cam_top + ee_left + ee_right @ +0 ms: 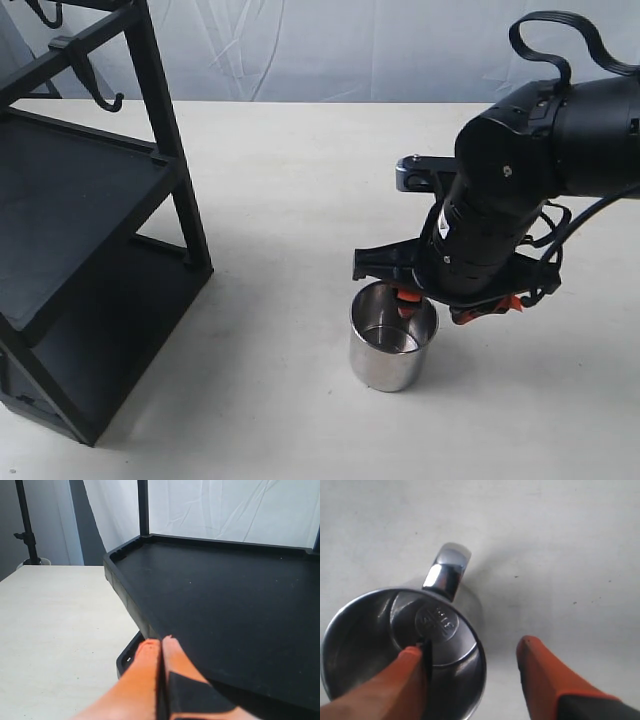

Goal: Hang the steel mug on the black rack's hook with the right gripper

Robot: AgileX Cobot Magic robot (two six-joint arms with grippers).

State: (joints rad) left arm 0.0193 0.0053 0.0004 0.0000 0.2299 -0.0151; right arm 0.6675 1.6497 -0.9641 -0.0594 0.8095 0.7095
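Observation:
The steel mug (392, 345) stands upright on the pale table, its mirror-like inside (395, 630) facing up and its looped handle (447, 570) on the side away from the wrist camera. My right gripper (435, 308) hovers over it, open (470, 647). One orange finger (405, 680) reaches inside the mug, the other (545, 675) stays outside, so the jaws straddle the mug's wall without closing on it. The black rack (170, 130) is at the far left, a thin J-shaped hook (100, 98) hanging from its upper bar. My left gripper (161, 641) is shut and empty beside a rack shelf (225, 595).
The rack has dark shelves (70, 200) stacked at the left edge, and a second hook (45, 15) at the top corner. Bare table (290, 200) lies between rack and mug. A white cloth backdrop (330, 50) closes the far side.

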